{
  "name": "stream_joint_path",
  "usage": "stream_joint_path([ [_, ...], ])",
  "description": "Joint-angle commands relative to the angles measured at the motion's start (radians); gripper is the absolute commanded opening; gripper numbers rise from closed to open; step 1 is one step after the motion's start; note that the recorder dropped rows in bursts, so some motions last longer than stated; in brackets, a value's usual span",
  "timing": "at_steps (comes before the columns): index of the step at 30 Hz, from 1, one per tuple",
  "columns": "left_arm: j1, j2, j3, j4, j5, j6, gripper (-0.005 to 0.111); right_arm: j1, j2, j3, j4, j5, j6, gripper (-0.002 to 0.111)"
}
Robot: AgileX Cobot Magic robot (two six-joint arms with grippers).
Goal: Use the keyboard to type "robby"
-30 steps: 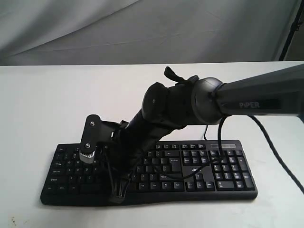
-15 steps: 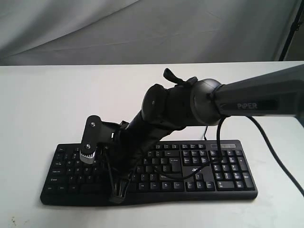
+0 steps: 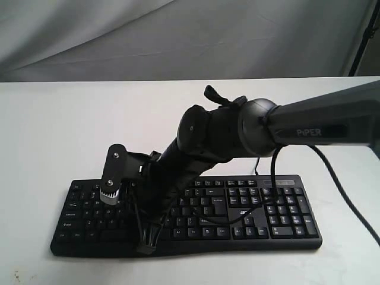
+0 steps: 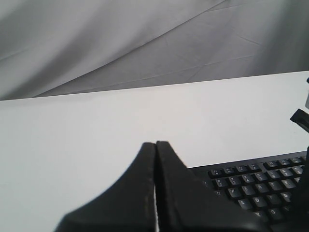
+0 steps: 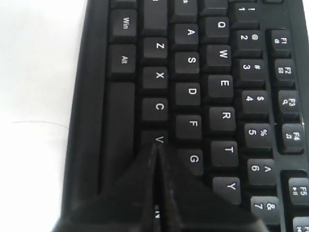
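Note:
The wide black keyboard (image 3: pixel 297 221) lies along the front of the white table, its "acer" logo near the number pad. My right arm reaches across from the right, and my right gripper (image 3: pixel 147 244) points down onto the left-middle keys. In the right wrist view the keyboard (image 5: pixel 193 92) fills the middle and right of the frame. The right gripper (image 5: pixel 157 147) is shut, its tips at the edge of the V key, covering the key between V and N. My left gripper (image 4: pixel 155 144) is shut and empty, held above bare table beside the keyboard (image 4: pixel 251 186). It is out of the exterior view.
The white table (image 3: pixel 71 124) extends behind and to both sides of the keyboard. A black arm cable (image 3: pixel 274 178) hangs over the keyboard's right part. A grey cloth backdrop (image 3: pixel 178 35) hangs behind, with a dark stand (image 3: pixel 363 35) at the far right.
The right arm shifted very slightly a second ago; since half a second ago nothing has visibly moved.

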Motion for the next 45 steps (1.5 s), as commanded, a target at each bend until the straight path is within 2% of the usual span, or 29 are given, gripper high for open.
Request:
stream_joint_path([
  [1, -0.006, -0.003, 0.004, 0.005, -0.006, -0.003, 0.000, 0.000, 0.019, 0.005, 0.006, -0.006, -0.009, 0.000],
  [17, -0.006, -0.003, 0.004, 0.005, -0.006, -0.003, 0.000, 0.000, -0.047, 0.005, -0.006, -0.031, -0.009, 0.000],
  [45, -0.006, -0.003, 0.004, 0.005, -0.006, -0.003, 0.000, -0.002, -0.002, 0.005, -0.006, 0.002, -0.006, 0.000],
])
